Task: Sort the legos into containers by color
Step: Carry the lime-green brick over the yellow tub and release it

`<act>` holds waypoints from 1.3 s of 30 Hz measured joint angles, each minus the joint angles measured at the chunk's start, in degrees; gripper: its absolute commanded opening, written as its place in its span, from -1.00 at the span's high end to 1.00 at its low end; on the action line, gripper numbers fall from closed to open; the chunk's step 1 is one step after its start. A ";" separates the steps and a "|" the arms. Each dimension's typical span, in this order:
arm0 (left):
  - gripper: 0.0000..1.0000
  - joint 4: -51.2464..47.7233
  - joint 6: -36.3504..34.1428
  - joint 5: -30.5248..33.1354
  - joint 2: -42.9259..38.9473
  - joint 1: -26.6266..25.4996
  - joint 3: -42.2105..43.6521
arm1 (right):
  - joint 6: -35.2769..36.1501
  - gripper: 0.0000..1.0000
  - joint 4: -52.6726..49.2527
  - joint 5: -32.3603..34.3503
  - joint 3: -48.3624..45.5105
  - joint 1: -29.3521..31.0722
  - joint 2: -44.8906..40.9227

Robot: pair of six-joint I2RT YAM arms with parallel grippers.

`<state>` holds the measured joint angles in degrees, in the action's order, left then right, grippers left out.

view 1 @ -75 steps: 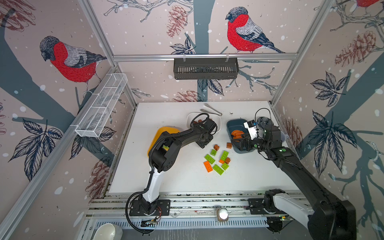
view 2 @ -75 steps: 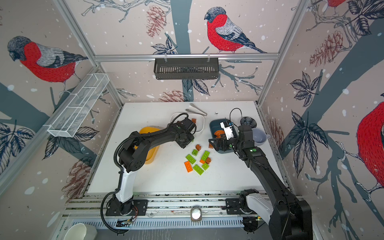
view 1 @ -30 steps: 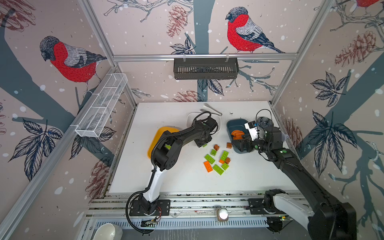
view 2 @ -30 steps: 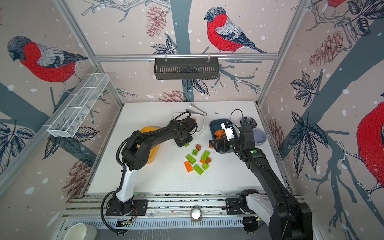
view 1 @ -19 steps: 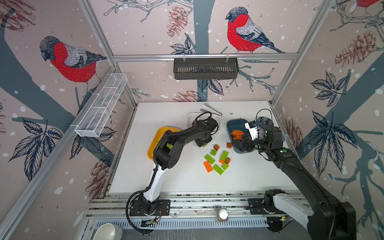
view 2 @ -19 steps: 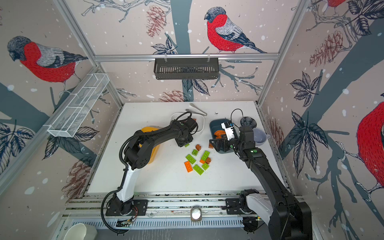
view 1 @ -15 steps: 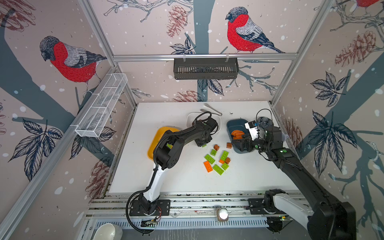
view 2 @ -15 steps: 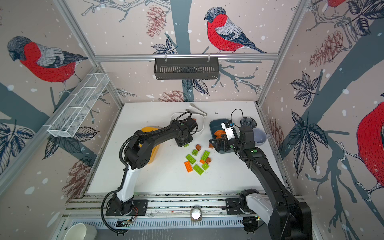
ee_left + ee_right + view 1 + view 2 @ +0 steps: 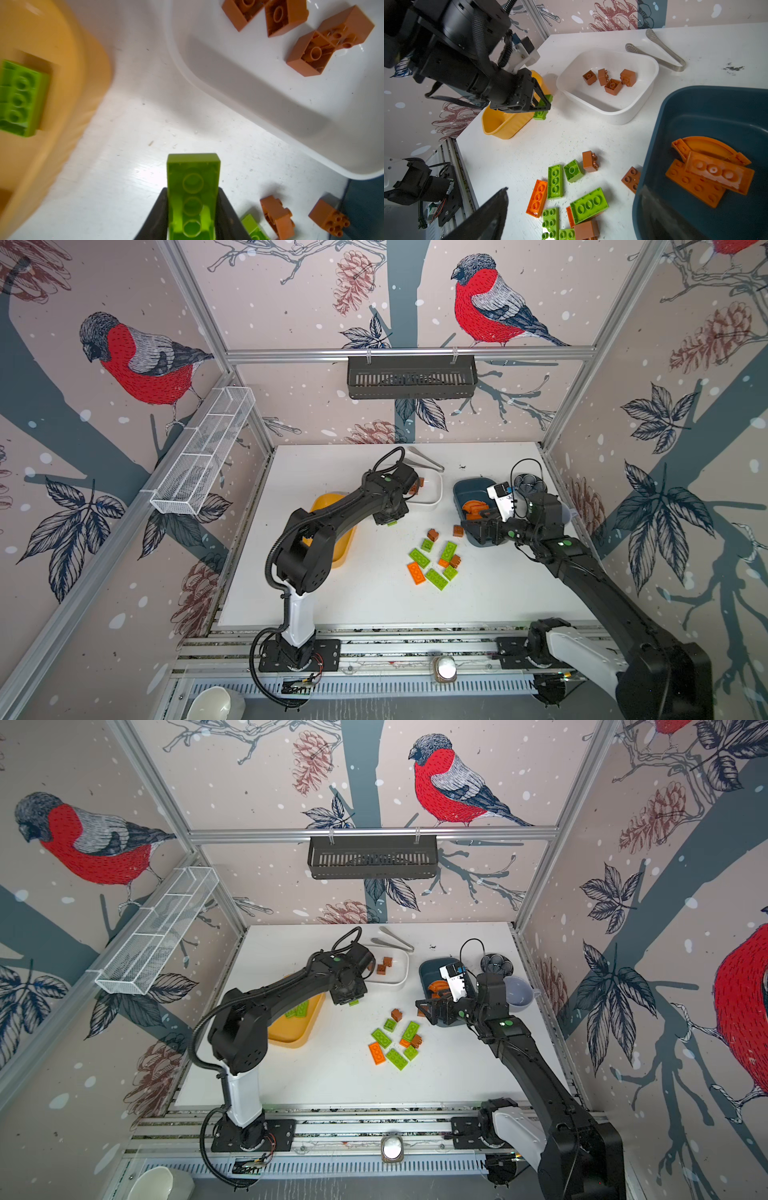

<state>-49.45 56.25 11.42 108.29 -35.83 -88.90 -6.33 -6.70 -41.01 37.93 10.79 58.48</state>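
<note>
The left gripper [image 9: 192,195] is clamped on a green brick [image 9: 193,176], its black fingers [image 9: 158,216] pressed to the brick's long sides and the hollow underside facing the wrist camera. In both top views this gripper sits above the table [image 9: 374,597], between the yellow tub [image 9: 328,502] on its left and the white tub [image 9: 434,497] just behind and to its right. The brick pokes out at the gripper's near edge, clear of both rims. More green bricks [image 9: 297,1009] lie in the yellow tub, and brown cubes [image 9: 609,80] lie in the white one.

The right gripper [image 9: 476,529] has its jaws wide apart and empty. It hovers at the near-left corner of the teal tub [image 9: 467,489], which holds orange plates [image 9: 708,172]. Just left and near of it lies the loose pile [image 9: 436,560] — green, orange and brown pieces on the table, to the near right of the left gripper and apart from it.
</note>
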 measured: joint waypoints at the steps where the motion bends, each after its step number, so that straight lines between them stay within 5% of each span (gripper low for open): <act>1: 0.37 -0.42 -1.57 0.63 -2.21 1.16 1.62 | -0.26 -0.99 0.35 -0.04 -0.07 0.59 0.02; 9: 0.37 -1.62 -14.71 4.39 -12.92 13.90 11.13 | -2.51 -0.99 2.27 0.07 -0.13 5.14 1.57; 19: 0.35 5.66 -32.70 7.91 -6.99 23.08 13.00 | -2.69 -0.99 2.62 1.55 0.72 6.64 2.03; 23: 0.27 7.91 -36.70 8.33 -3.28 24.57 12.41 | -2.69 -0.99 2.43 2.19 0.74 6.75 1.90; 30: -0.17 9.86 -38.97 6.60 -0.70 25.24 10.64 | -2.67 -0.99 2.38 2.49 1.03 6.80 1.79; 39: -0.43 7.41 -37.53 -0.15 -7.41 23.37 11.02 | -2.43 -0.99 2.29 2.54 1.62 6.80 2.73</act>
<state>-42.04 18.72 11.27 100.88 -12.47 -77.89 -8.75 -4.40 -38.48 39.55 17.58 61.21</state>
